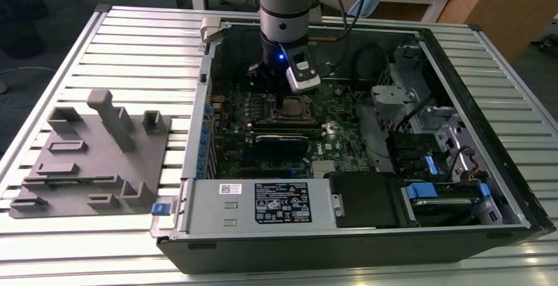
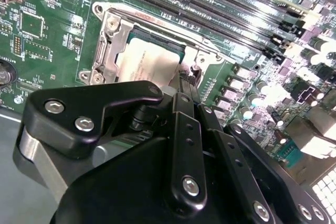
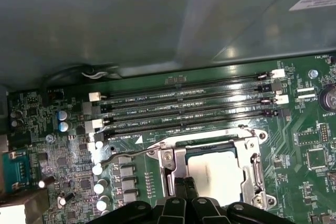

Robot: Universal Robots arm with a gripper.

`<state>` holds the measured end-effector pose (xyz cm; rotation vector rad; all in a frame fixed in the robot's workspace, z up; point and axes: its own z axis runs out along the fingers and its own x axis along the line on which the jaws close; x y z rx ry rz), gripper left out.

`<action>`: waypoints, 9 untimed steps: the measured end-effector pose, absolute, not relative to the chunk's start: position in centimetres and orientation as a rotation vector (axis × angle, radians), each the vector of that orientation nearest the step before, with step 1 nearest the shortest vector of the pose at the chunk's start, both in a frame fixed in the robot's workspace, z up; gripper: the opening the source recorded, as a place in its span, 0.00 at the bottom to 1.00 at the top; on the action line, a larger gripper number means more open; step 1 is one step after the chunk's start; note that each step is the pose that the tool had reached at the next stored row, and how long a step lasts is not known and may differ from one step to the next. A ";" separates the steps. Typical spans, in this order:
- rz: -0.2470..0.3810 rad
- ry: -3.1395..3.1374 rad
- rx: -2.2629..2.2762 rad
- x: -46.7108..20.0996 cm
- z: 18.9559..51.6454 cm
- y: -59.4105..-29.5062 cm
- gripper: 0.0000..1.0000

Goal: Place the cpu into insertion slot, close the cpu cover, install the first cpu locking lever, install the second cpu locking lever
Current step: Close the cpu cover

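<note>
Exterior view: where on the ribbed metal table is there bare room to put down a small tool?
Bare ribbed metal table lies beyond the grey moulded fixture tray, bordered by the black open computer case on the exterior view's right, and along the near edge below the tray. Inside the case it is crowded: the pincer hangs over the silvery square socket.

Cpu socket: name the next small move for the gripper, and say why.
Probably ease the gripper a little lower onto the near edge of the cover. The cpu already lies under the cover, which looks down flat. The gripper is right at that edge, and a thin lever angles out sideways, seemingly not latched yet.
</note>
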<state>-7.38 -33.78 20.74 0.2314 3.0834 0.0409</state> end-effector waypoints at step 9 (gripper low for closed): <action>0.044 3.088 0.167 -7.4 20.5 -33.7 0.11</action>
